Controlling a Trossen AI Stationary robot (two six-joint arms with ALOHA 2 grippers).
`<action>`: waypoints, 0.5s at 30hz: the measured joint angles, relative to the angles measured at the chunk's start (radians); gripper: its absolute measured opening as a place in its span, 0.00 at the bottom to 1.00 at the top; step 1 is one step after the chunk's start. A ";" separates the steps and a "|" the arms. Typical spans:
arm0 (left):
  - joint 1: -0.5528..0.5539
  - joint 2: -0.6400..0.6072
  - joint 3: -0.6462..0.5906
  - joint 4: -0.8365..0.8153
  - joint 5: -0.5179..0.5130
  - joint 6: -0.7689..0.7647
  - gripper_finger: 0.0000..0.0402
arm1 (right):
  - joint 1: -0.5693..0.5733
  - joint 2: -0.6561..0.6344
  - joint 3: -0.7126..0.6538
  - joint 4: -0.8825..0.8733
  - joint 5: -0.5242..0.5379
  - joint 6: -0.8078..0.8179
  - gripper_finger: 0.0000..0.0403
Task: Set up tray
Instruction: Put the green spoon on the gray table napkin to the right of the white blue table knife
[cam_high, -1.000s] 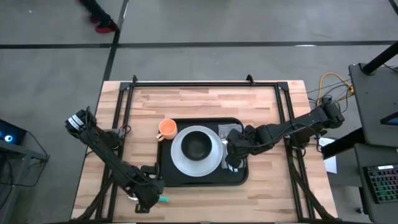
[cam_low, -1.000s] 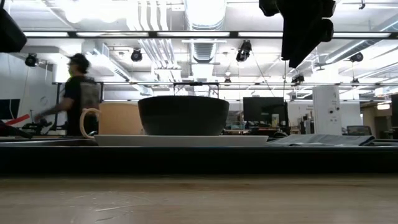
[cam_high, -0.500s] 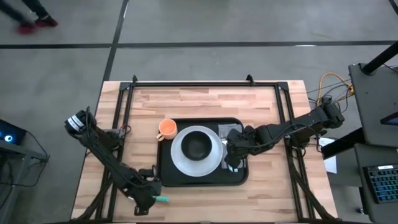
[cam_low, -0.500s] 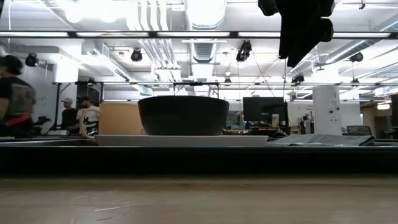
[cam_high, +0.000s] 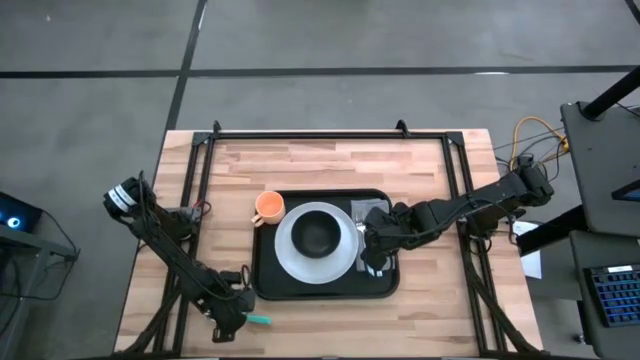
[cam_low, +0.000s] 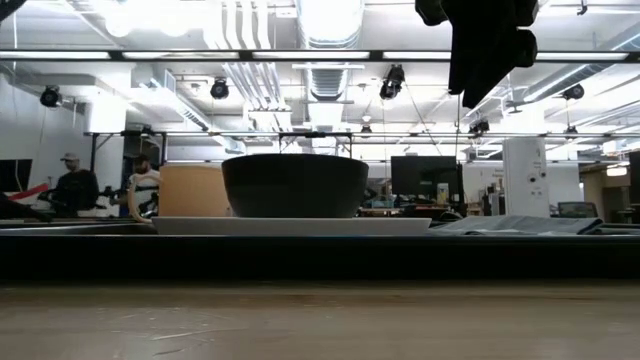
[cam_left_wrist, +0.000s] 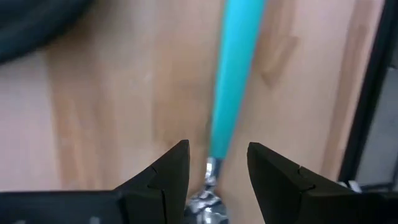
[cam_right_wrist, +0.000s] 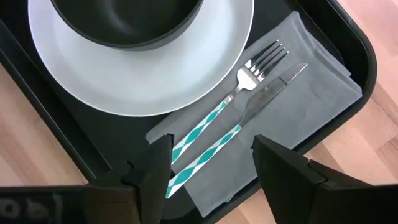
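Observation:
The black tray (cam_high: 270, 280) lies mid-table and carries a white plate (cam_high: 295, 262) with a dark bowl (cam_high: 318, 234), plus a grey napkin (cam_right_wrist: 298, 106) bearing a teal-handled fork (cam_right_wrist: 239, 93) and knife (cam_right_wrist: 261, 109). An orange cup (cam_high: 268, 207) stands at the tray's far left corner. My right gripper (cam_right_wrist: 211, 146) hovers open over the fork and knife handles. My left gripper (cam_left_wrist: 217, 152) is open near the table's near edge, left of the tray. Its fingers stand on either side of the metal neck of a teal-handled utensil (cam_left_wrist: 233, 74) lying flat on the wood, with a gap on both sides.
Bare wood lies on the near side of the tray and along the far edge. Black frame rails (cam_high: 195, 190) run along both sides and the far edge of the table. In the low view the tray rim (cam_low: 320, 255) spans the picture, and people stand far off in the room.
My left gripper has come down toward the teal-handled utensil. My right gripper has kept still. A person has walked away across the room behind the table.

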 joint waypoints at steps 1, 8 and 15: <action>0.000 0.000 -0.007 0.018 0.015 -0.002 0.35 | 0.000 0.000 0.000 0.000 0.000 0.000 0.53; -0.007 0.000 -0.036 0.064 0.022 -0.003 0.35 | 0.000 0.000 0.000 -0.001 0.000 0.001 0.53; -0.011 0.002 -0.122 0.176 0.019 -0.083 0.35 | 0.000 0.000 0.000 -0.006 -0.001 0.001 0.53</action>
